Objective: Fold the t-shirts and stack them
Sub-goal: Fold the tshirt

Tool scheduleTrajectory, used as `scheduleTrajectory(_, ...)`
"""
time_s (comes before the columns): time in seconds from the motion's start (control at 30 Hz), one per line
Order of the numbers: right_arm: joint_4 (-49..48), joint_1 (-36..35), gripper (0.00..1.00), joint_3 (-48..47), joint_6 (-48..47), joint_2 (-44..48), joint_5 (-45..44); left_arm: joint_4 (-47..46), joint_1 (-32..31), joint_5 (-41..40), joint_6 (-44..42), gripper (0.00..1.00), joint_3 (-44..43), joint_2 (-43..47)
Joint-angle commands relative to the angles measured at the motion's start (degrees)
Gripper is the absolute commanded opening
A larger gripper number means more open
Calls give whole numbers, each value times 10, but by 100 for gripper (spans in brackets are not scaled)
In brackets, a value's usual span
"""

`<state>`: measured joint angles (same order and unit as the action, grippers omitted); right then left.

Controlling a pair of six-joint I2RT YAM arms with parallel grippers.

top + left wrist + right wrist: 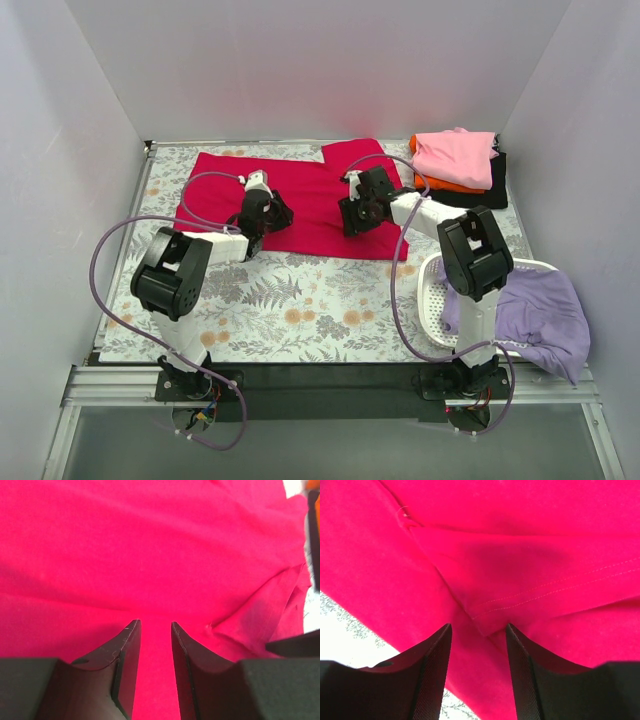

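A large crimson-red t-shirt (310, 195) lies spread flat across the back of the table. My left gripper (268, 212) rests low on its left-middle part. In the left wrist view the jaws of that gripper (155, 625) stand a narrow gap apart, with flat red cloth (150, 545) showing between them. My right gripper (358, 210) is down on the shirt's right part. Its jaws (477, 627) are open, and a folded hem corner of the red cloth (520, 580) lies just ahead of the gap. A pink shirt (455, 155) tops an orange one (445, 184) and a black one (492, 188) at the back right.
A white mesh basket (432, 290) stands at the right, beside the right arm, with a lavender shirt (545, 315) draped in and over it. The floral tablecloth (300, 300) covers the table in front of the red shirt. White walls close in the back and both sides.
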<state>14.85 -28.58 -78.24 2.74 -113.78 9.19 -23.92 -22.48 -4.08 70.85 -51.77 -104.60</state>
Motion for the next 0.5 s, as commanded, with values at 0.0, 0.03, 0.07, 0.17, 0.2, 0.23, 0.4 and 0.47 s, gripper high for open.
scheduleTrajectory(0.0, -15, -3, 42, -32, -6, -7, 1, -10, -7, -18, 3, 30, 20, 3)
scheduleTrajectory(0.03, -15, -3, 41, -34, -7, -12, 0, -11, -8, -19, 4, 30, 24, 3)
scheduleTrajectory(0.07, -15, -3, 39, -36, -8, -14, 0, -13, -9, -20, 5, 30, 26, 2)
scheduleTrajectory(0.17, -15, -3, 30, -39, -9, -20, -8, -15, -10, -23, 7, 30, 38, 0)
scheduleTrajectory(0.2, -15, -3, 27, -40, -10, -21, -12, -15, -10, -23, 7, 30, 41, 1)
scheduleTrajectory(0.23, -14, -3, 24, -41, -12, -24, -19, -15, -10, -24, 8, 30, 44, 0)
scheduleTrajectory(0.4, -3, -3, 11, -54, -18, -27, -32, -17, -10, -25, 10, 29, 55, 3)
scheduleTrajectory(0.47, 2, -3, 5, -64, -20, -25, -34, -21, -10, -26, 10, 29, 64, 5)
